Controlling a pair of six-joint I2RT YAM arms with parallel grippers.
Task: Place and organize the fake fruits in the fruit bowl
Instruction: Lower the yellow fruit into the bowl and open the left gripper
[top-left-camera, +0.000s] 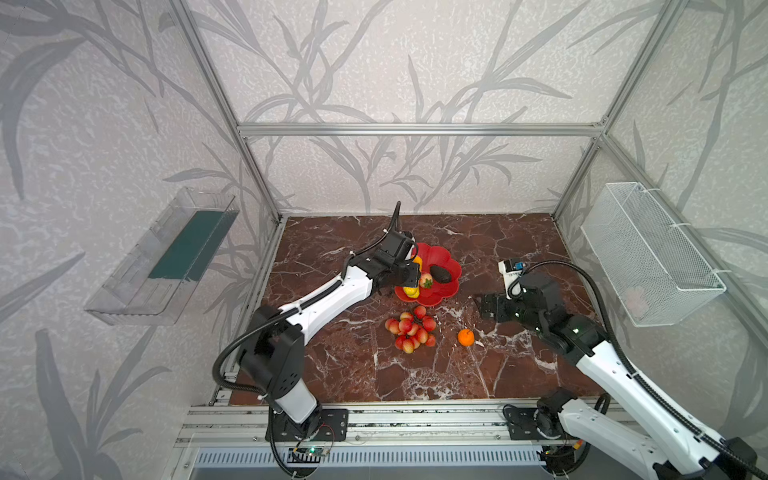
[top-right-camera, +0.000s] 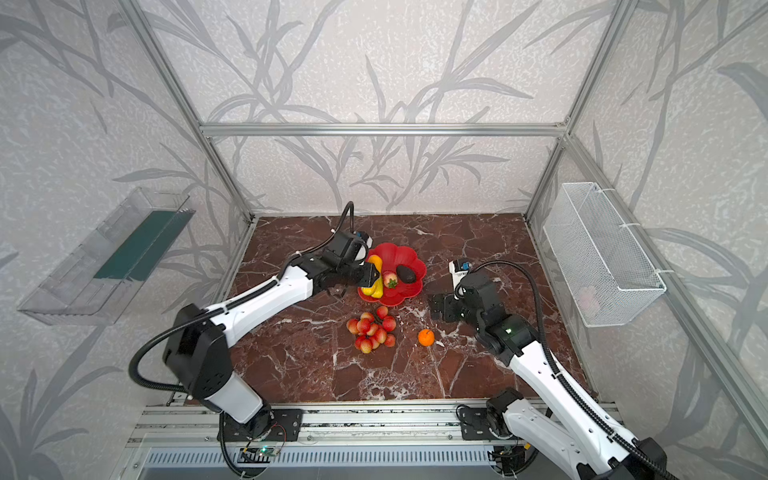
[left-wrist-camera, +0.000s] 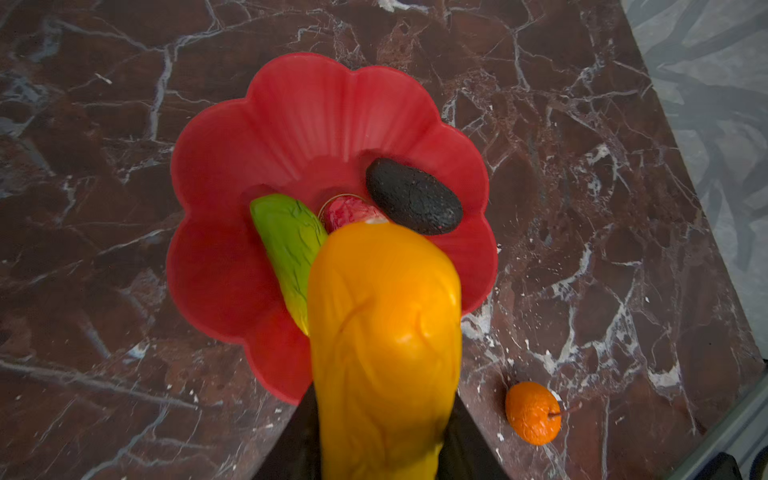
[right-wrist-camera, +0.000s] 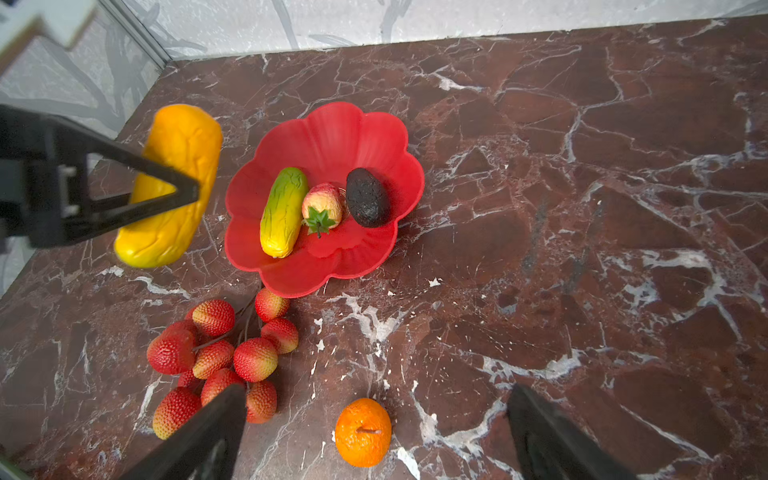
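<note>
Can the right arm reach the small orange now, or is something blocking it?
Probably yes. The right gripper is open and empty, and the small orange lies alone on the table near it, apart from the grape bunch.

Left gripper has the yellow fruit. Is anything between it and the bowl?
Nothing visible blocks the way from the yellow fruit, clamped in the left gripper, to the bowl. Inside, though, the green fruit, strawberry and avocado lie side by side across the middle; the back petals are bare.

The left end effector (top-left-camera: 409, 275) grips the yellow-orange fruit (top-left-camera: 417, 261) over the fruit bowl (top-left-camera: 446, 254), grape bunch (top-left-camera: 411, 330) and orange (top-left-camera: 466, 337) outside.
</note>
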